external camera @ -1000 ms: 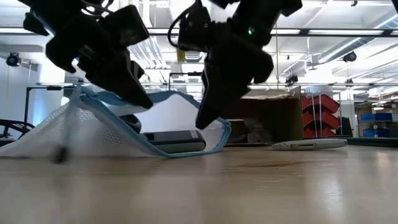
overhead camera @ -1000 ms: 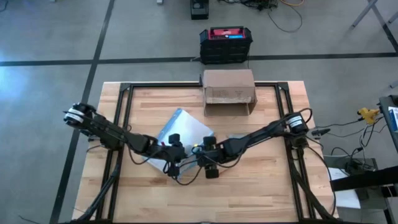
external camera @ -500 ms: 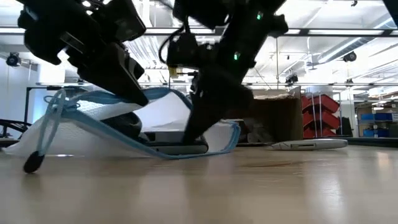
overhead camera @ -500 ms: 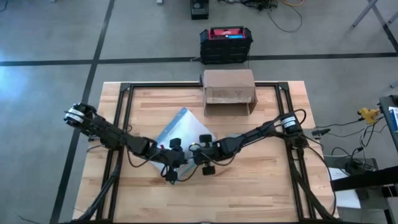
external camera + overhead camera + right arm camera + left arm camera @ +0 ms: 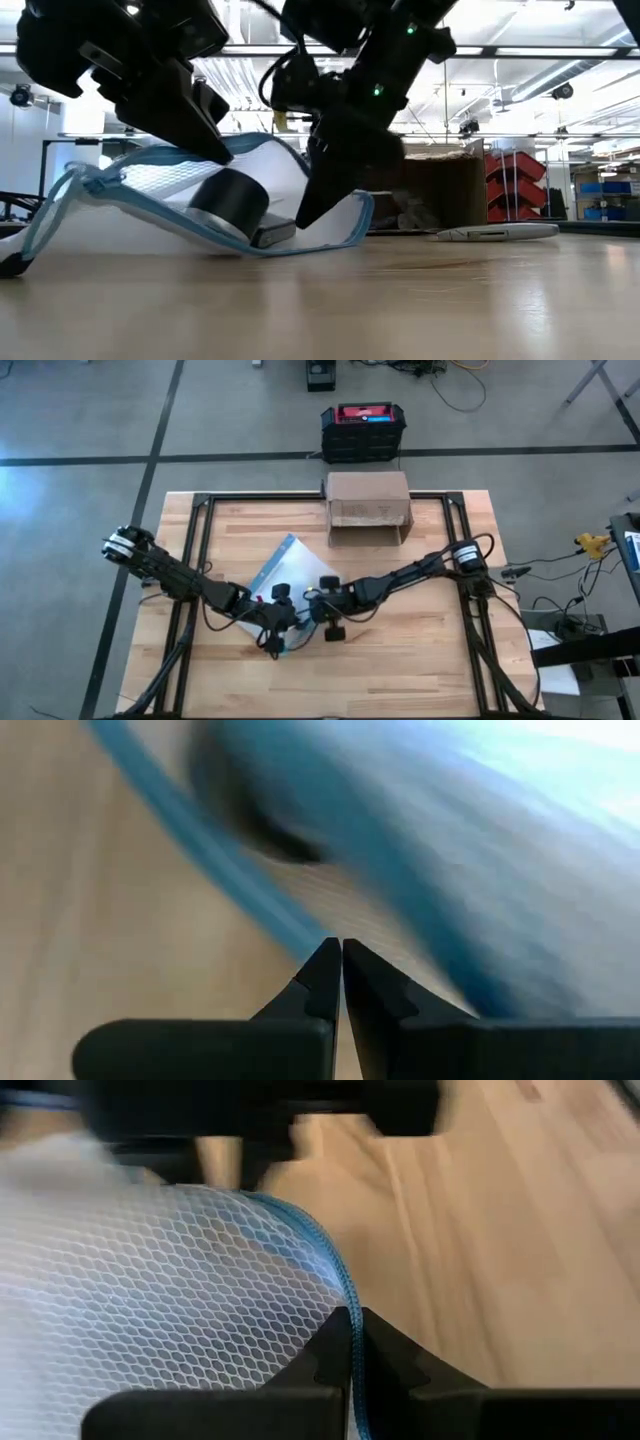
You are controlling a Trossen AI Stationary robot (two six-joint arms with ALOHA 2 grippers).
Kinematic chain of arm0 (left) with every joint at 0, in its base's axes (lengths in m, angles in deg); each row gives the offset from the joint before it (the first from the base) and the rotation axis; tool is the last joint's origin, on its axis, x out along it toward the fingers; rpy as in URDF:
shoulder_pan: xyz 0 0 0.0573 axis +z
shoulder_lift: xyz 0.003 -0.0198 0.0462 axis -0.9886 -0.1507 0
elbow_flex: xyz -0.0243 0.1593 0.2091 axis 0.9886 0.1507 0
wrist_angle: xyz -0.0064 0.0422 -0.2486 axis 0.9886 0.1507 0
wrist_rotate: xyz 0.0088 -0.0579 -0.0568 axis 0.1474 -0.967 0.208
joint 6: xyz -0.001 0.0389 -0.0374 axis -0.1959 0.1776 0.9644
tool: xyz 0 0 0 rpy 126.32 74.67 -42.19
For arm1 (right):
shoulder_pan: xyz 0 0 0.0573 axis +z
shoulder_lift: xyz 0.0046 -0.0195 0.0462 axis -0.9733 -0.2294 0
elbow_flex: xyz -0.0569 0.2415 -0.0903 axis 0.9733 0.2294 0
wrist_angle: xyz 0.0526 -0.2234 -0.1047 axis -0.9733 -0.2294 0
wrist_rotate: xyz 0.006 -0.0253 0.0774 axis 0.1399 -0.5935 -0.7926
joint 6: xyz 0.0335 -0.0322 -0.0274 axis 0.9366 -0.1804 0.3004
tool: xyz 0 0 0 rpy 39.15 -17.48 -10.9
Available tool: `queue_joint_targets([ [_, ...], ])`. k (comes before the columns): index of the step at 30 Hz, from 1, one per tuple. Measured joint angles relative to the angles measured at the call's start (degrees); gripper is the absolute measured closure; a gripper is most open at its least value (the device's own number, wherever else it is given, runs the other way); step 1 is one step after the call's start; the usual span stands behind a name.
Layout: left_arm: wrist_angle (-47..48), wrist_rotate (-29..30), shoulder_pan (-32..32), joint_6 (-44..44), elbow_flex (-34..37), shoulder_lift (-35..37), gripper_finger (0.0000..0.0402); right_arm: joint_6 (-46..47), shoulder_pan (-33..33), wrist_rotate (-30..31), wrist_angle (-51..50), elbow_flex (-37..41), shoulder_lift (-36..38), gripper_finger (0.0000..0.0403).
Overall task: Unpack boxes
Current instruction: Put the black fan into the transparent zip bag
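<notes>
Blue-edged mesh pouch (image 5: 283,570) on the wooden table (image 5: 420,660), lifted at its near end. Left gripper (image 5: 277,638) clenched on the pouch's blue edge, seen pinched between the fingers in the left wrist view. Right gripper (image 5: 310,608) just beside it at the pouch's other side, fingers pressed together; possibly on the blue edge too, but too blurred to tell. Dark cylinder (image 5: 228,203) and a flat dark item (image 5: 275,234) inside the pouch. Brown cardboard box (image 5: 368,508) at the table's far edge, well apart from both grippers, open side facing them. Black-and-red case (image 5: 363,432) on the floor beyond the box.
</notes>
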Motion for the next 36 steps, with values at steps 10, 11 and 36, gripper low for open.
queue_joint_targets([
  [10, 0.00, 8.42, 0.09, -2.33, 0.00, 0.53, 0.0401, 5.00, 4.93, -4.69, 14.41, -0.03, -0.58, 0.0403],
  [11, -0.04, 8.45, 0.09, -2.35, 0.00, 0.55, 0.0401, 5.00, 5.08, -4.43, 16.18, -0.09, -0.79, 0.0403],
  [36, 0.15, 5.52, -0.18, -0.98, 0.00, 0.90, 0.0402, 3.85, 2.64, 13.97, 11.62, 0.24, -2.36, 0.0403],
])
